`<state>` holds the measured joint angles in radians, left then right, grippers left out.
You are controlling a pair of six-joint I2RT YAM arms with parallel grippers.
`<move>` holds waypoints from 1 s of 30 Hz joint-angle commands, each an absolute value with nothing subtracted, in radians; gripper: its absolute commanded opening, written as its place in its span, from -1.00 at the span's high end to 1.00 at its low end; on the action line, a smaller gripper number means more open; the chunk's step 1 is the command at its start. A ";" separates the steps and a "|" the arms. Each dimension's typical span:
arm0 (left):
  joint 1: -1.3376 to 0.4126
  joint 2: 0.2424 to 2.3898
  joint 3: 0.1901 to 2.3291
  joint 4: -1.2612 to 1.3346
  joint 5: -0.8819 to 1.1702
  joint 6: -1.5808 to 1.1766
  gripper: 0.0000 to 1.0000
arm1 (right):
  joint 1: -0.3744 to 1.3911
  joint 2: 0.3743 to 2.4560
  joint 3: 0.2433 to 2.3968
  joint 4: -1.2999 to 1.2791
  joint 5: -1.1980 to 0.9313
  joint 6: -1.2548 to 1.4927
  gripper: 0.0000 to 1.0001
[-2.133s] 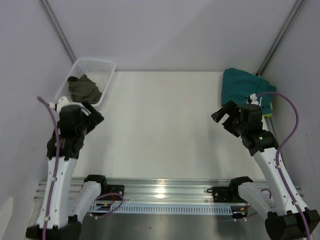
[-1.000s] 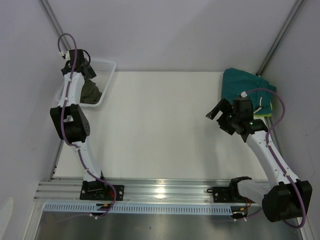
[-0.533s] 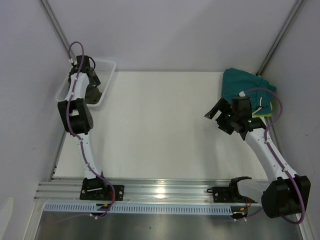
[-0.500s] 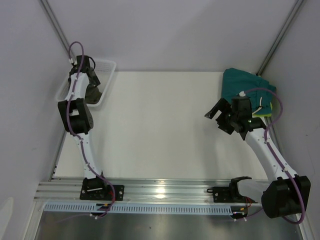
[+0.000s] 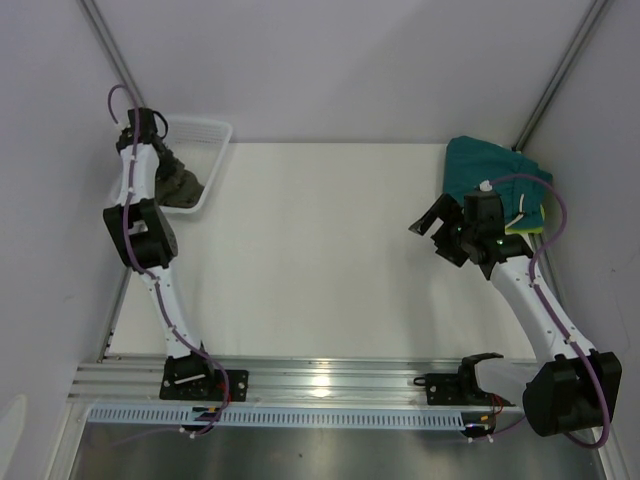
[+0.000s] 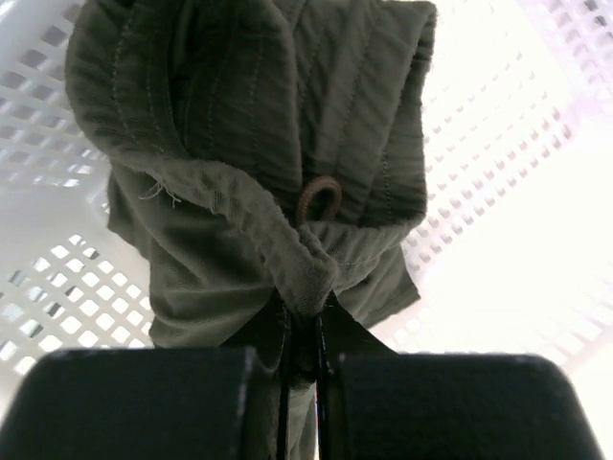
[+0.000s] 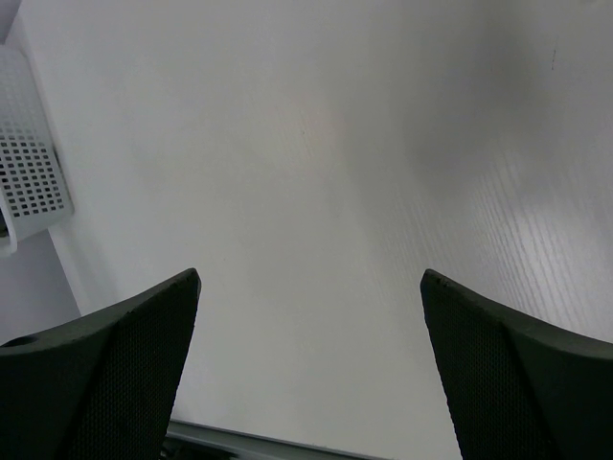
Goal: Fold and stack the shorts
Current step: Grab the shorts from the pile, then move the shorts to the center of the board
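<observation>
Olive shorts [image 6: 239,144] pinched in left end effector [image 6: 302,321], contact hidden by fold; right end effector [image 7: 311,278] spread.

The olive shorts [image 6: 239,134] are cut off by the left wrist view's top edge, and the tips of the left end effector [image 6: 303,316] are buried in a fold. Teal shorts [image 5: 478,170] at the far right corner of the bench [image 5: 330,260] are partly covered by the right arm [image 5: 520,290].
</observation>
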<state>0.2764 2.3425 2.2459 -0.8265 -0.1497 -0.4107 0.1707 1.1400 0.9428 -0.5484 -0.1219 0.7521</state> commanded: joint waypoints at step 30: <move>-0.237 1.177 1.736 -0.202 0.552 -0.700 0.99 | 0.161 1.157 1.225 -0.380 -0.298 0.555 -0.99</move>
<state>-0.0971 1.2438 1.8675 -0.2840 0.4694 -0.6731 0.1677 1.1290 1.1152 -0.4320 -0.2356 0.6441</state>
